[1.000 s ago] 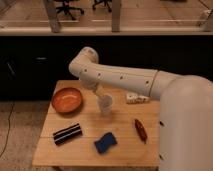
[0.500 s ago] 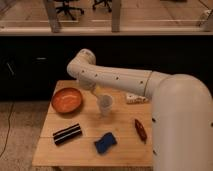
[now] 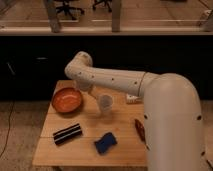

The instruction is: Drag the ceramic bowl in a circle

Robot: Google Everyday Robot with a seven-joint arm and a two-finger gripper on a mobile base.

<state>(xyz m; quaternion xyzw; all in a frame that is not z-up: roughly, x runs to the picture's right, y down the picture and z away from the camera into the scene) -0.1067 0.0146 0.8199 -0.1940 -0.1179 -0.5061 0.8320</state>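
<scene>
Claw [image 3: 85,88] stands spread wide with nothing in it, left of centre in the frame, just beside the upper right rim of the ceramic bowl [image 3: 67,100]. The arm has dipped and swung left, closing on the bowl, which has not shifted on the surface [image 3: 90,121]. Contact is not plain; the circle likely remains undone. A white cup [image 3: 105,104] stands near, to the right.
</scene>
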